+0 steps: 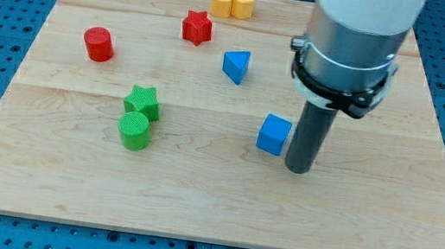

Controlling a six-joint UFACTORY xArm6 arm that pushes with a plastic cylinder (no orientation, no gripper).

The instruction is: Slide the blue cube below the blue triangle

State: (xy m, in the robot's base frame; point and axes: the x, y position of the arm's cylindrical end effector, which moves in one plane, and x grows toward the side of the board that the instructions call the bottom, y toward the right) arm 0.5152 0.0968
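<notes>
The small blue plastic cube (273,135) sits on the pale wooden worktop (194,199), a little right of centre in the view and lower than the blue plastic triangle (236,65), which lies up and to the view's left of it, near but clearly apart. My tip (298,167), the lower end of the dark rod, stands just beside the cube's right face; whether it touches cannot be made out. There is no gripper on this arm, so nothing is spread or pinched: the rod only pushes.

The cube looks light, rigid and smooth-sided, so it should slide easily on the wood and may twist if pushed off-centre. The best contact is flat against the middle of its right face, low down, pushing toward the view's left until it lies straight under the triangle. A corner contact would likely spin it or let it slip off the rod. The task seems well advanced, as only a short sideways shift remains.

Other blocks stand well clear: a green star (143,99) touching a green cylinder (134,130) to the view's left, a red cylinder (99,43) further left, a red star (197,27) above, and two yellow blocks (232,3), side by side at the view's top, whose shapes are hard to tell.
</notes>
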